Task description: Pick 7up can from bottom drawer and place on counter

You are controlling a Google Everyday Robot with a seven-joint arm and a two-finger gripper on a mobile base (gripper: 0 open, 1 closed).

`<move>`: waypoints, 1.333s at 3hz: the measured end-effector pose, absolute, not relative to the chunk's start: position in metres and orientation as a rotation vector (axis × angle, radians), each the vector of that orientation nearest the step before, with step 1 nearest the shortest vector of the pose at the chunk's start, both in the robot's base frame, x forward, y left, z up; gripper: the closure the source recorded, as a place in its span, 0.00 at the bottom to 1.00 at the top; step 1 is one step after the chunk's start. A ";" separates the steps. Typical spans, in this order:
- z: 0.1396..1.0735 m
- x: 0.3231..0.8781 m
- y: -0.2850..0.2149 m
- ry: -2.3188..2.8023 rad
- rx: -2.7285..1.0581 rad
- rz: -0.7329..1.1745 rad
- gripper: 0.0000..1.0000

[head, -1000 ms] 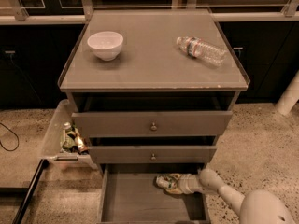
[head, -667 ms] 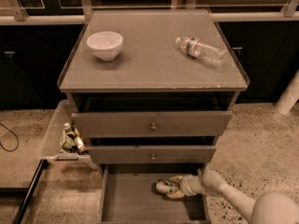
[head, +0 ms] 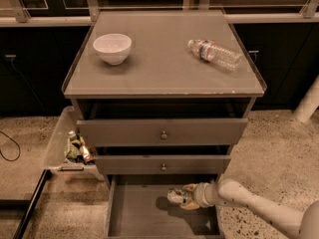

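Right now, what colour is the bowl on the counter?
The bowl is white, camera view. The tool is in the bottom drawer at the 7up can.

High front view, tool [head: 181,197] bottom-centre

Low headroom in the bottom drawer [head: 134,215]; counter [head: 164,68] middle open

My gripper [head: 185,198], clamped on the 7up can [head: 175,195], sits back-right in the drawer, close under the middle drawer front [head: 124,164], which I think overhangs it. Free floor lies left. Up top, a bowl [head: 112,48] left and a water bottle [head: 215,53] right flank a bare middle.
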State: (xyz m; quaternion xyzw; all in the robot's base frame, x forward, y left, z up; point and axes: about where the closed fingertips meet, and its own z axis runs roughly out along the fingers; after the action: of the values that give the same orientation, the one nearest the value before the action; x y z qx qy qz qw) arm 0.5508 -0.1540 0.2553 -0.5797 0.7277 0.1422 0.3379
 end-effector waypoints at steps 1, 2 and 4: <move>0.313 0.551 -0.158 1.904 -1.535 0.243 1.00; 0.360 0.556 -0.156 1.923 -1.566 0.108 1.00; 0.471 0.514 -0.136 1.886 -1.647 0.022 1.00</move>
State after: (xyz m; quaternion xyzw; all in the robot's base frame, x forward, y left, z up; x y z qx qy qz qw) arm 0.5142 -0.1359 0.4705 -0.6245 0.7152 0.0084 0.3137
